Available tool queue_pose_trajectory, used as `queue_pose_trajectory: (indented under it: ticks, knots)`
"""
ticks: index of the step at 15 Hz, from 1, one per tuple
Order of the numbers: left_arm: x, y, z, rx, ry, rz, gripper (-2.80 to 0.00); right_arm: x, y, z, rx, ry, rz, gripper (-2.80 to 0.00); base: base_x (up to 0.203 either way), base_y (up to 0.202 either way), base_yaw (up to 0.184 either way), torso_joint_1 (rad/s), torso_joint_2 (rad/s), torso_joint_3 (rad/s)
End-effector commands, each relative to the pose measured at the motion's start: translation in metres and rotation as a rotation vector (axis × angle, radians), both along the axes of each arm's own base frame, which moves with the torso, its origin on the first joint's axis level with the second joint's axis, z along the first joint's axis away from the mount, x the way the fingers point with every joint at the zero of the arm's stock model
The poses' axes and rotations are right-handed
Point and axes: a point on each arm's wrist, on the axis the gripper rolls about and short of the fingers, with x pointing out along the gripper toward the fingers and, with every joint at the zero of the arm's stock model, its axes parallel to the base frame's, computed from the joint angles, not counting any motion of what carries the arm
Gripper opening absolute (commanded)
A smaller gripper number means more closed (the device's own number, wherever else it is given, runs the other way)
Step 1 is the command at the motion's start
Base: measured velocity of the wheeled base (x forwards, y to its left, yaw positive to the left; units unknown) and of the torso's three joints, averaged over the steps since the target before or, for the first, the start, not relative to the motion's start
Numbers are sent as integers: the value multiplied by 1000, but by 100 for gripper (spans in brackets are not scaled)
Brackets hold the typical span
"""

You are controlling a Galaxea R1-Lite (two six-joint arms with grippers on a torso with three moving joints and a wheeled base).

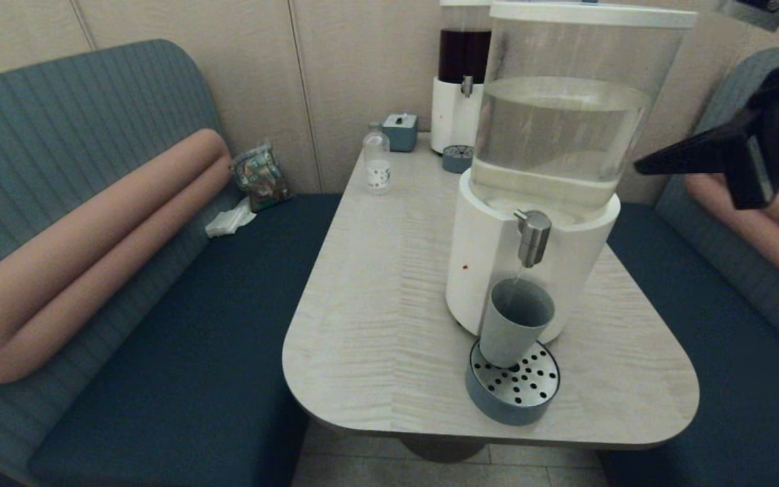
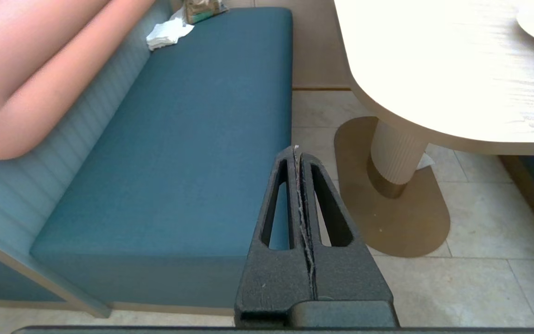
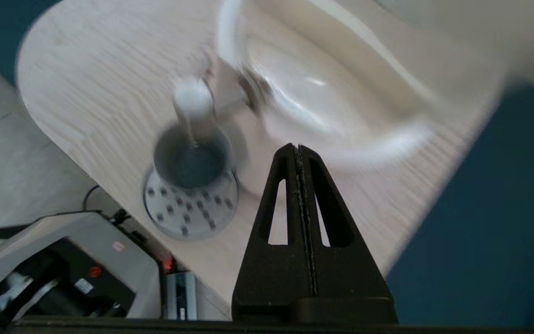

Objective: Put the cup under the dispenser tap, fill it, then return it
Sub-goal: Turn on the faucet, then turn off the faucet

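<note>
The grey-blue cup (image 1: 515, 322) stands on the round perforated drip tray (image 1: 528, 389), right under the steel dispenser tap (image 1: 533, 236). A thin stream runs from the tap into the cup. My right gripper (image 1: 641, 166) hangs shut and empty in the air, up at the right beside the clear tank, well away from the cup. In the right wrist view the cup (image 3: 192, 157) and the tap (image 3: 193, 99) lie beyond the shut gripper (image 3: 297, 147). My left gripper (image 2: 296, 149) is parked low over the bench edge, shut and empty.
The big white-based dispenser (image 1: 531, 270) with its pale-liquid tank fills the table's right half. At the back stand a dark-red dispenser (image 1: 460, 81), a small clear bottle (image 1: 376, 162) and a blue box (image 1: 399, 130). Teal benches flank the table (image 1: 376, 291).
</note>
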Motion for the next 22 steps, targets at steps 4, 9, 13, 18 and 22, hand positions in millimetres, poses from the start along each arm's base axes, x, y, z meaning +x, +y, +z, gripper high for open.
queue_pose_trajectory:
  ticks: [4, 9, 13, 18, 22]
  knots:
    - [0, 0, 0, 0, 1, 0, -280, -109, -66, 7, 87, -151, -253, -280, 0, 0, 0, 0, 0, 0]
    - [0, 0, 0, 0, 2, 1, -280, -151, -79, -28, 248, -257, -343, -280, 0, 0, 0, 0, 0, 0]
    - [0, 0, 0, 0, 2, 1, -280, -193, -85, -57, 314, -391, -313, -280, 0, 0, 0, 0, 0, 0]
    - [0, 0, 0, 0, 2, 0, -280, -247, -86, -94, 368, -544, -352, -280, 0, 0, 0, 0, 0, 0]
    - [0, 0, 0, 0, 2, 0, -280, -266, -85, -122, 379, -581, -336, -280, 0, 0, 0, 0, 0, 0]
